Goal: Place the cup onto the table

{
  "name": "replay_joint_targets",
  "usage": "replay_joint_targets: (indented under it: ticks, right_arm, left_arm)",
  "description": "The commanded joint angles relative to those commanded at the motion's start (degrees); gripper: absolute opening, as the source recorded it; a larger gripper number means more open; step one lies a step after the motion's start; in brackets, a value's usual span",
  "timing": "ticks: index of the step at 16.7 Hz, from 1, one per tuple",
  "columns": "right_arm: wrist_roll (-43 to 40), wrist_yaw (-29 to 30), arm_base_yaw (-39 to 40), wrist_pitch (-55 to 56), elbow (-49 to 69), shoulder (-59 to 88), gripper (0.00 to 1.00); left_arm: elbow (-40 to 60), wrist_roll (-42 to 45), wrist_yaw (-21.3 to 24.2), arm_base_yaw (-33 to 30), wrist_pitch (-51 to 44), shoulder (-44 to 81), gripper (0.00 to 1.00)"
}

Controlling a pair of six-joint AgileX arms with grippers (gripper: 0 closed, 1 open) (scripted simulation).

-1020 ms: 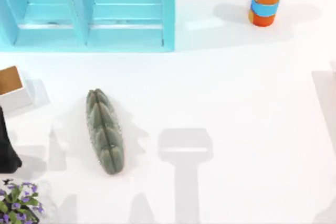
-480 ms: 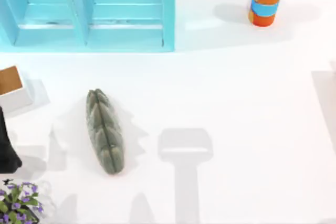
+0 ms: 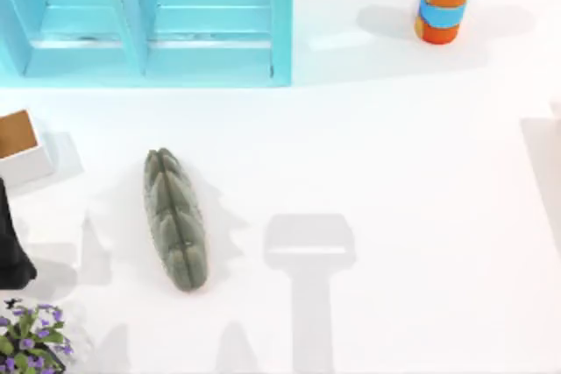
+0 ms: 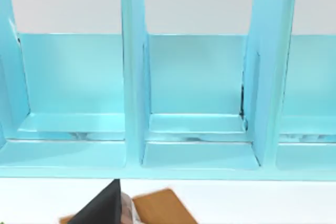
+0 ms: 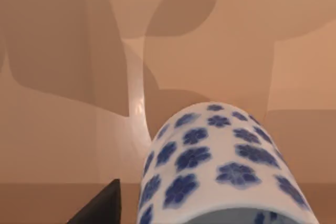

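Bright, even light; soft grey shadows fall across the white table (image 3: 394, 172).

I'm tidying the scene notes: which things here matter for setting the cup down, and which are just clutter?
For the job:
- cup, close in the right wrist view
- table, white top

Lying about:
- light blue shelf unit
- orange cylinder with a blue band
- grey-green ridged object
- purple-flowered plant
- white box
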Motion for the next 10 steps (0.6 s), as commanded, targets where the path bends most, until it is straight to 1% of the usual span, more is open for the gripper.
replay_joint_targets:
  ticks: [1, 10]
  right_arm:
    - [0.00, 0.00, 0.00, 0.00, 0.00, 0.00, 1.00]
    - [0.00, 0.00, 0.00, 0.00, 0.00, 0.00, 0.32]
  left_arm:
    - [0.00, 0.00, 0.00, 0.00, 0.00, 0.00, 1.00]
    - [0.00, 0.00, 0.00, 0.00, 0.00, 0.00, 1.00]
